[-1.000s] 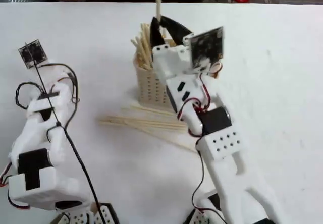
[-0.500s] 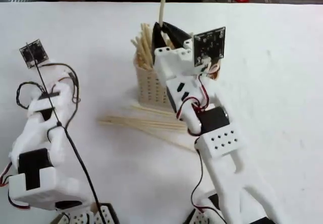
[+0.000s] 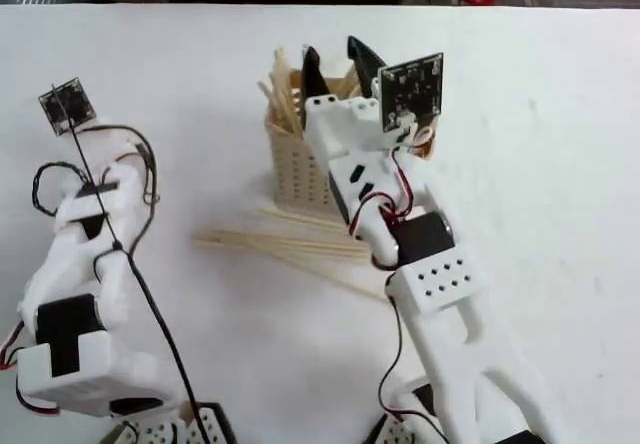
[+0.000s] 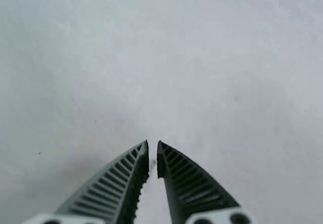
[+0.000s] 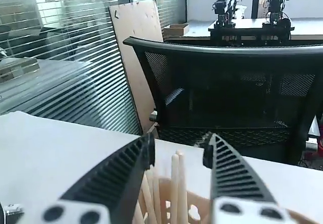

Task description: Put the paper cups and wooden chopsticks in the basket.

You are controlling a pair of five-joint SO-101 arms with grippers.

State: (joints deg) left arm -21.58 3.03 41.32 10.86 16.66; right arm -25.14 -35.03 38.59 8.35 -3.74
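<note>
Chopsticks (image 3: 283, 86) stand upright in the basket (image 3: 295, 171) under the released right gripper (image 3: 333, 52); left gripper (image 4: 152, 158) clenched empty.

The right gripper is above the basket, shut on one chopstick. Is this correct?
Not quite. The right gripper is above the basket, but it is open and holds nothing, as the right wrist view shows.

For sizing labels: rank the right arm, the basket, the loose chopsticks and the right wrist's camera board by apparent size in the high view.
1. The right arm, also nearer the camera.
2. The loose chopsticks and the basket: unsure; pile longer, basket wider but partly hidden.
3. The camera board.
</note>
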